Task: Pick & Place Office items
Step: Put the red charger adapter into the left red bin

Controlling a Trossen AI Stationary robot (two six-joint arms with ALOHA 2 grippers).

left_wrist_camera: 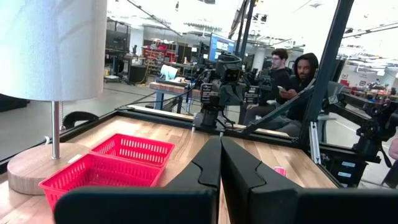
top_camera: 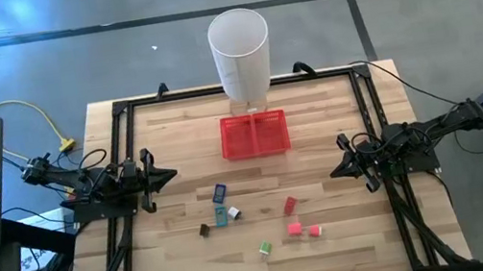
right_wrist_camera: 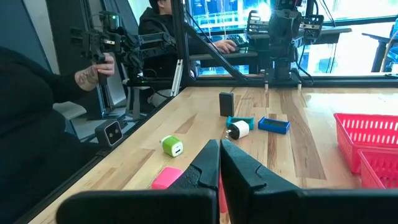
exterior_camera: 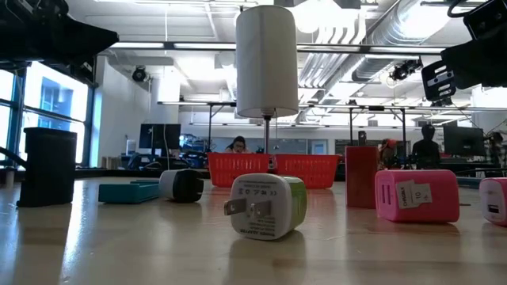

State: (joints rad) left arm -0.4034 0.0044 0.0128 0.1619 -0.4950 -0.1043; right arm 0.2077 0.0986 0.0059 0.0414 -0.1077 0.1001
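Pale butcher-block planks (top_camera: 335, 237) ran across the table, framed by dark rails, and both arms waited at the side edges with nothing held: the left gripper (top_camera: 168, 176) had its fingers pressed together, and the right gripper (top_camera: 335, 171) was shut just the same, each pointing inward. Between them, toward the near edge, lay the office items (top_camera: 260, 222), a loose scatter of small hard plastic blocks. The blue piece (top_camera: 220, 193) sat closest to the left gripper; the red piece (top_camera: 290, 206) was nearer the right gripper. Down low, the green-white piece (exterior_camera: 267, 207) was a glossy plug-style cube with metal prongs. Beyond the scatter stood the red mesh tray (top_camera: 255, 134), so any carry looked like running away from the near edge.
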